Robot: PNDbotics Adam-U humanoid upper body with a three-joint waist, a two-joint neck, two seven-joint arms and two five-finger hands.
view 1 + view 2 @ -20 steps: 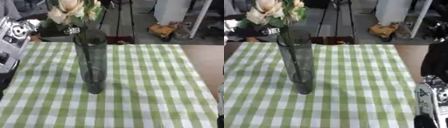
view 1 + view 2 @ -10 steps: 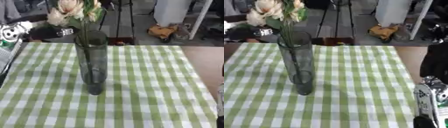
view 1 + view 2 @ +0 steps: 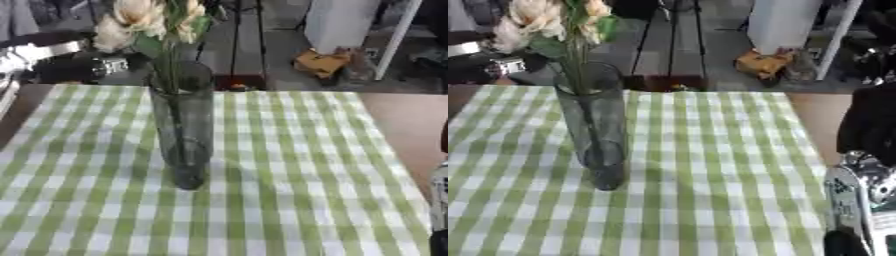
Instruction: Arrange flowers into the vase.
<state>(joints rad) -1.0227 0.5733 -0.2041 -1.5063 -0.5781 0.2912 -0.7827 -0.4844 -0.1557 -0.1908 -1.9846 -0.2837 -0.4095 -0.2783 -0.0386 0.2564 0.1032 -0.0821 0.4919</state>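
A tall dark glass vase (image 3: pixel 181 131) stands upright on the green checked tablecloth (image 3: pixel 289 165), left of the middle. Pale cream flowers (image 3: pixel 140 20) with green leaves rise from its mouth, their stems inside the glass. My left hand (image 3: pixel 118 65), black with a silver band, shows beyond the table's far left edge, just left of the vase's rim and apart from it. Its grip is hidden by blur. My right hand (image 3: pixel 847 197) rests at the lower right, silver arm parts showing, holding nothing.
Beyond the table's far edge are a black tripod (image 3: pixel 236 35), a white cabinet (image 3: pixel 341 22) and an orange object (image 3: pixel 322 61) on the floor. The cloth right of the vase carries nothing.
My left arm has drawn back to the left, away from the vase's rim. The vase and flowers stay put. The right hand has not moved.
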